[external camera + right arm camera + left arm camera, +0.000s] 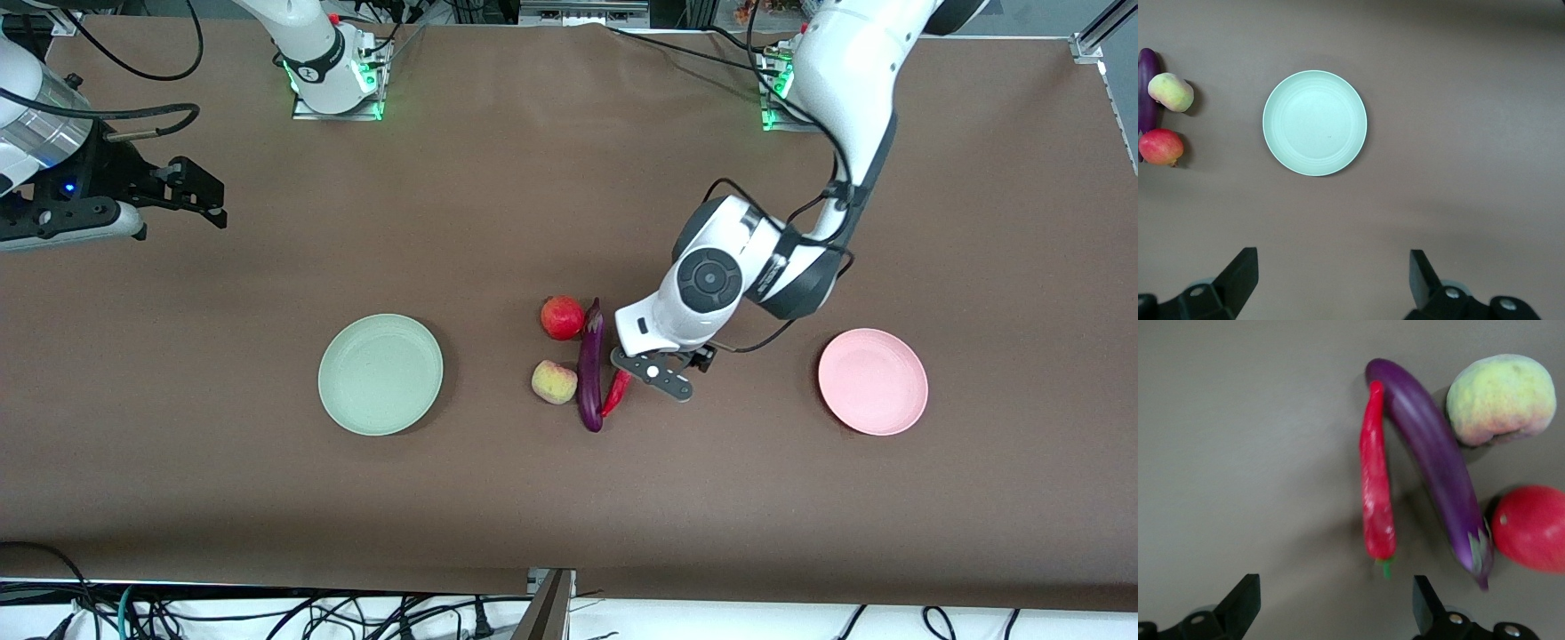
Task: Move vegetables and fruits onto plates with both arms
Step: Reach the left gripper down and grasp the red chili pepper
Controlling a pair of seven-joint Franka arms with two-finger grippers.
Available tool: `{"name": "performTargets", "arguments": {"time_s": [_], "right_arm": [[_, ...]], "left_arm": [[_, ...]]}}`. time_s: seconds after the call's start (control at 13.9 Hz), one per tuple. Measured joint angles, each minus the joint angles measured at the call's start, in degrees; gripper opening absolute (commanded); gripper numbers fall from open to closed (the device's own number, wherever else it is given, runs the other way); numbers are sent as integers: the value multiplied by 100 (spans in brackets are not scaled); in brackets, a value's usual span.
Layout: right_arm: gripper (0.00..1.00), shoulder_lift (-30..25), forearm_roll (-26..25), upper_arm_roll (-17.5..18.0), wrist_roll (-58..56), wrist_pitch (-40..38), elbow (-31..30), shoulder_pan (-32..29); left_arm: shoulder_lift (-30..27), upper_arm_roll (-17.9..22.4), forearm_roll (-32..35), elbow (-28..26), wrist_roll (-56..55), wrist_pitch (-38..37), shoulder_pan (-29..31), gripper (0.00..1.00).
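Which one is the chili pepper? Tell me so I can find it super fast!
Find the little bunch of food in the middle of the brown table, between the green plate and the pink plate. The chili pepper lies along the long purple eggplant, under the left gripper. It is the only thin red thing with a green stem.

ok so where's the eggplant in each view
Front view: eggplant at table centre, lengthwise toward the camera, between the peach and the chili.
Left wrist view: eggplant runs diagonally, chili alongside.
Right wrist view: only a purple sliver at the picture's edge.
Shared landmark: the peach against the eggplant.
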Motion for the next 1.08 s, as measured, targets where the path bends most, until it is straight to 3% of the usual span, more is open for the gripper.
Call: {"name": "performTargets", "arguments": {"time_s": [0.5,0.72,0.86,1.08], "right_arm": [[100,48,2,2,0,158,-2,34],[100,82,2,2,0,169,-2,48],[100,93,2,6,0,169,-2,106],[100,181,2,16,0,161,-26,203]], "left_arm": [[627,9,107,-275,-8,1220,-331,97],[676,32,537,-277,-28,1307,-369,63],[717,36,585,-288,-28,1422,-373,34],[757,34,603,-276,-28,1506,-377,1]]}}
